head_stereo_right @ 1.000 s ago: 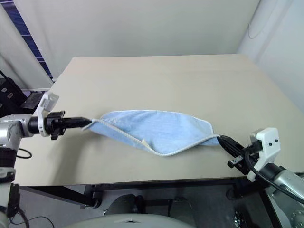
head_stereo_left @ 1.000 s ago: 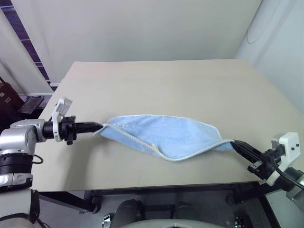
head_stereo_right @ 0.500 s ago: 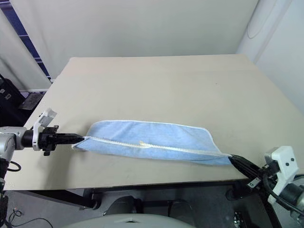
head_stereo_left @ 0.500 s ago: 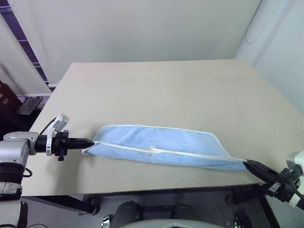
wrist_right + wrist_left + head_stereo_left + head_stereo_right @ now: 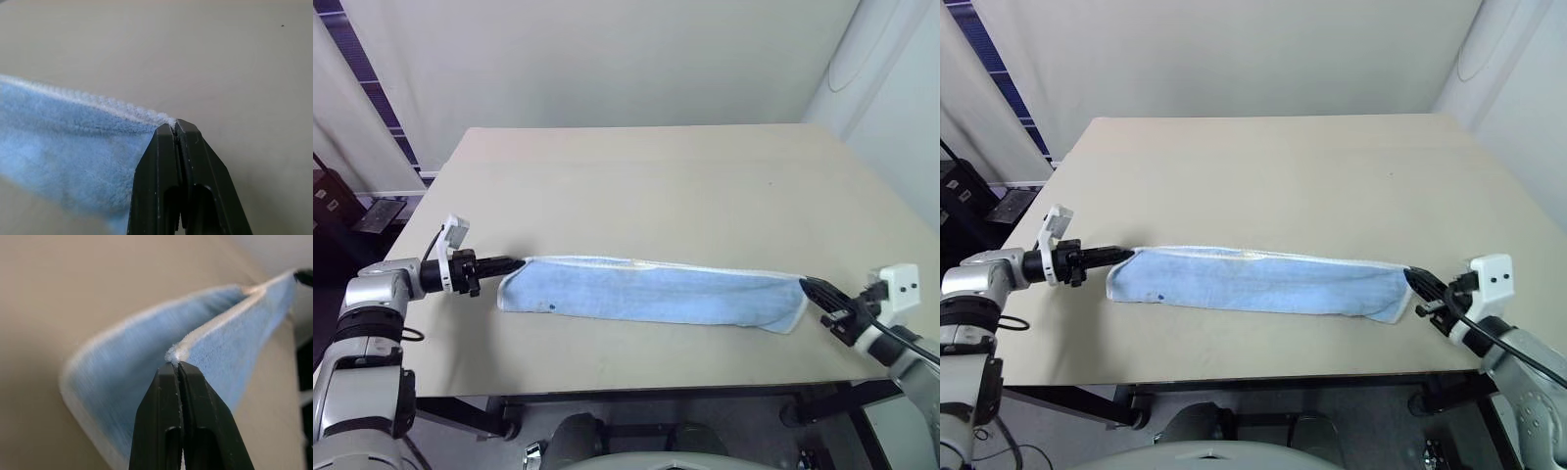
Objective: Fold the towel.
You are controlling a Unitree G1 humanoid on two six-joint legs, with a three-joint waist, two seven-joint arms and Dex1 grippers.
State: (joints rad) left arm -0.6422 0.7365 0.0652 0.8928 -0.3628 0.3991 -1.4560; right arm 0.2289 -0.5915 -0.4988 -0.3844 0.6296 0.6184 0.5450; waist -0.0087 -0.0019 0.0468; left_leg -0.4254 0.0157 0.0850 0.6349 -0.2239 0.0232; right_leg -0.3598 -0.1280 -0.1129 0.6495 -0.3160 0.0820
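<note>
Left gripper [image 5: 516, 262] clamps the towel [image 5: 651, 292] by one end, the cloth lies as a doubled strip along the near part of the table [image 5: 656, 186], right gripper [image 5: 808, 287] clamps the other end; lower both ends together, edges aligned, before releasing.

- Beige table [image 5: 656, 176], matte top, set near a plain pale wall [image 5: 607, 59].
- Dark blue striped panel [image 5: 362, 88] at far left.
- Dark floor [image 5: 705, 441] below the table's front edge.
</note>
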